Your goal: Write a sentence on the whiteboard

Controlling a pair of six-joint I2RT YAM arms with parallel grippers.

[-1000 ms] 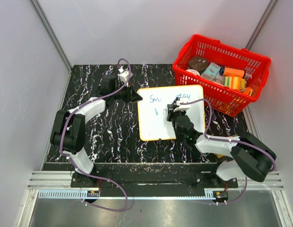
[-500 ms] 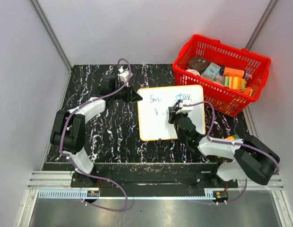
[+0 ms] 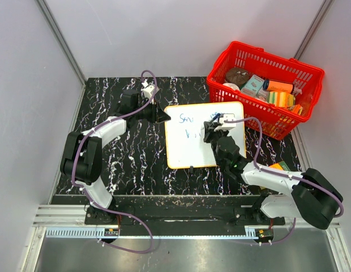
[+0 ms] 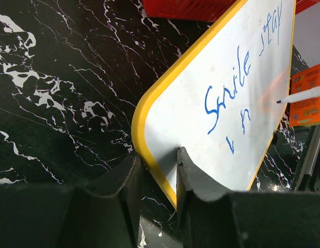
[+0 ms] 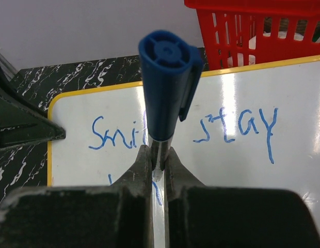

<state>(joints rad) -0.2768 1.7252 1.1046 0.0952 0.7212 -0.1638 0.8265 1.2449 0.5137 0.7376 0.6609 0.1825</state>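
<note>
The whiteboard [image 3: 184,152], white with an orange-yellow frame, is held at a slant over the black marbled table. My left gripper [image 3: 162,117] is shut on its far left corner, and the frame [image 4: 149,155] runs between the two fingers of that gripper [image 4: 159,155]. My right gripper [image 3: 213,128] hovers over the middle of the board, shut on the barrel of a blue-capped marker [image 5: 168,88] just below the cap. The sentence [image 5: 237,126] reads "Smile stay" in thin blue, with a few short strokes [image 4: 241,123] of a second line beneath. The marker's tip [image 4: 280,101] sits just off the board surface.
A red basket [image 3: 303,73] with several packages stands at the back right, touching the whiteboard's far right corner. An orange box [image 4: 307,98] lies on the table beyond the board's right edge. Grey walls close in the table on three sides.
My right gripper has risen a little over the board with the marker. The left gripper and the board have not moved.
</note>
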